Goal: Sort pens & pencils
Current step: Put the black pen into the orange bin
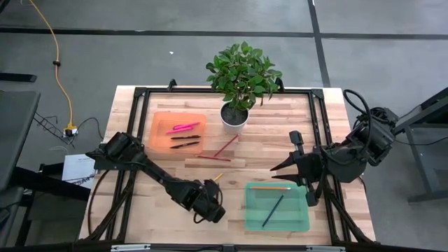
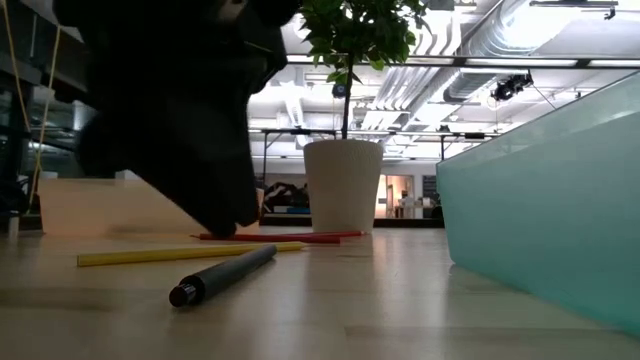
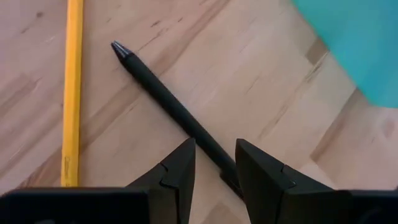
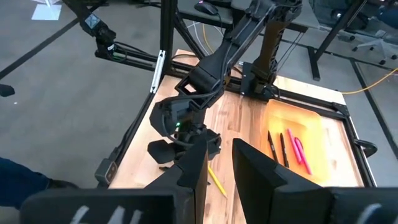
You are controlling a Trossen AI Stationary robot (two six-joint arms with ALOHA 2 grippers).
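While the left hand [image 3: 214, 168] straddles a black pen [image 3: 168, 102] with fingers parted, bare table [image 3: 249, 81] separates it from the teal tray [image 3: 354, 43].

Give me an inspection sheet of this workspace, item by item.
Surface: wooden table in a black frame.
Job's things: orange tray holds pink pens and two dark pens; green tray holds an orange pencil and a dark pencil. Loose on the wood: red pencils, yellow pencil, black pen.
Clutter: potted plant.
Grippers: left gripper open, low over the black pen; right gripper raised beside the green tray, empty.
Cables: yellow cable on the floor.
Surroundings: grey floor; papers beside the table.
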